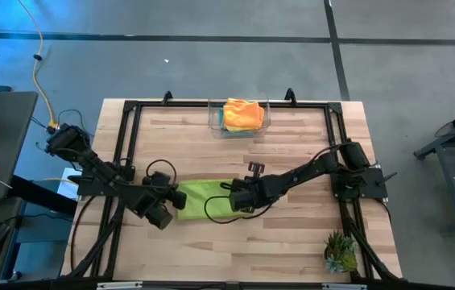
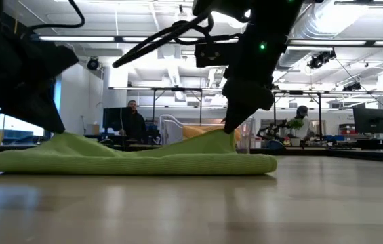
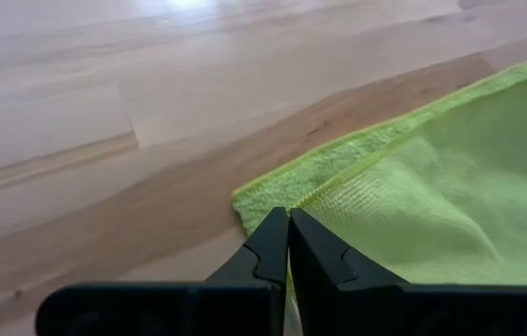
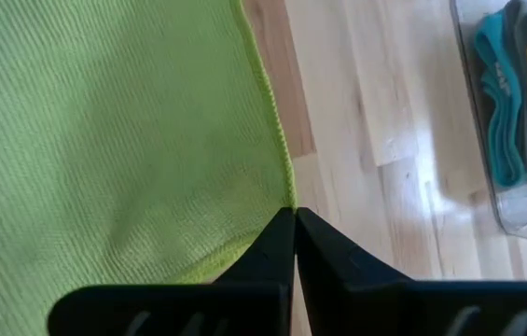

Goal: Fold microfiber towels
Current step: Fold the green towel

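Lime green microfiber towel (image 1: 203, 196) mid wooden worktop (image 1: 291, 145), my left jaws (image 3: 288, 245) and right jaws (image 4: 295, 235) each pinching an edge. Fold underway; other towels wait in clear plastic bin (image 1: 264, 122).

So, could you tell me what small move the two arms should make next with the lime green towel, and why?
Probably let go of the pinched edge. The left claw and right claw are each shut on the lime green towel, which already looks folded once on the table.
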Robot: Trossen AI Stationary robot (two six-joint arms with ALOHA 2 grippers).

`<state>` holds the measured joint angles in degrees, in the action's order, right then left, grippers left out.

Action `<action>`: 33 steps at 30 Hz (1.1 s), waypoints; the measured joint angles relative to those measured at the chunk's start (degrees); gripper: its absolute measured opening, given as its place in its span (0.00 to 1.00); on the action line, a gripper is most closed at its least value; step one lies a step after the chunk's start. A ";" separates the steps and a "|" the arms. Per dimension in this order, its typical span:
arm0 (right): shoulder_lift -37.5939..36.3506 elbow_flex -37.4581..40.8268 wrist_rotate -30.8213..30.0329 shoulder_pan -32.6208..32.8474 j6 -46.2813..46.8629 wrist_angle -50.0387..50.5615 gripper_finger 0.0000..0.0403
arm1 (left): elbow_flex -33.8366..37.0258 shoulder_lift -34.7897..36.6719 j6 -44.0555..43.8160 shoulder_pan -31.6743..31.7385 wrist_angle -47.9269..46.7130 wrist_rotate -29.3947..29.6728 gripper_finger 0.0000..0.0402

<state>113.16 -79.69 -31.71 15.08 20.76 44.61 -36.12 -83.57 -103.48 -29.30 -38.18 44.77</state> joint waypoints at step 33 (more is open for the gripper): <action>0.00 0.01 -1.74 -4.34 1.44 -1.09 0.11 | 0.81 0.44 13.52 8.07 1.61 -5.48 0.17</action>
<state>113.16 -79.68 -33.45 10.74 22.20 43.52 -35.31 -83.13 -89.97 -21.23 -36.56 39.29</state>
